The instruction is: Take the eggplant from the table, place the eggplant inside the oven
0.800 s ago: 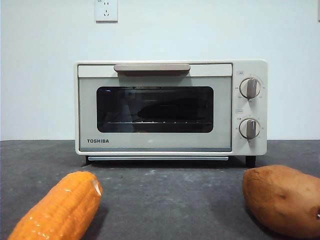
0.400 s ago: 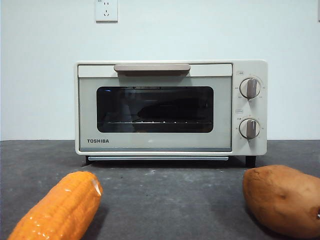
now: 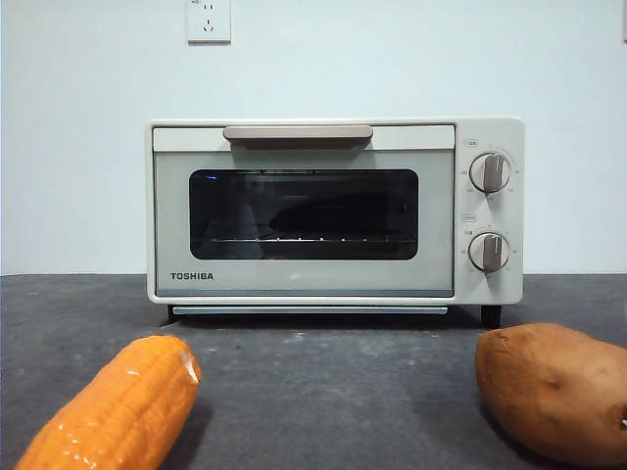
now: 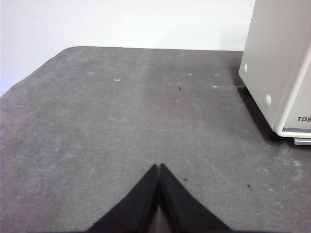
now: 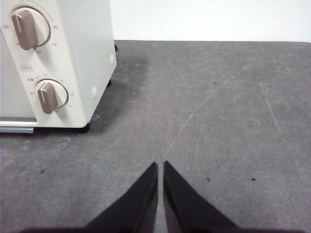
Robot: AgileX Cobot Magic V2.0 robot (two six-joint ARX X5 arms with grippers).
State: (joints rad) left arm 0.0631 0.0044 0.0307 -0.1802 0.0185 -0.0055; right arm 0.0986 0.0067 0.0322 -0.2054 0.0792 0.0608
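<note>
While the oven [image 3: 333,211] is sitting with its door closed flat under the beige bar handle [image 3: 298,132], I am reading the job as essentially finished — a long dark shape is lying on the wire rack [image 3: 304,238] behind the glass, and I am taking that shape for the eggplant [image 3: 328,217]. Nothing purple is lying on the table [image 3: 323,392] in any of my three views, which is backing that judgement up.

Through the dark window the eggplant is showing only as a low, elongated silhouette resting lengthwise across the rack, slightly toward the knob side; I am not making out its gloss, its colour or its stem end through the tinted glass.

My left gripper [image 4: 159,167] is hovering over bare table to one side of the oven with its jaws pressed together and nothing between them. My right gripper [image 5: 160,165] is doing the same on the knob side, its jaws drawn close with only a thin slit between the tips, gripping nothing. Neither arm is showing in the front view.

The corn cob [image 3: 113,406] and the sweet potato [image 3: 554,387] are lying in the foreground, well apart from each other and clear of the oven — I am judging nothing is left but parking the arms.
</note>
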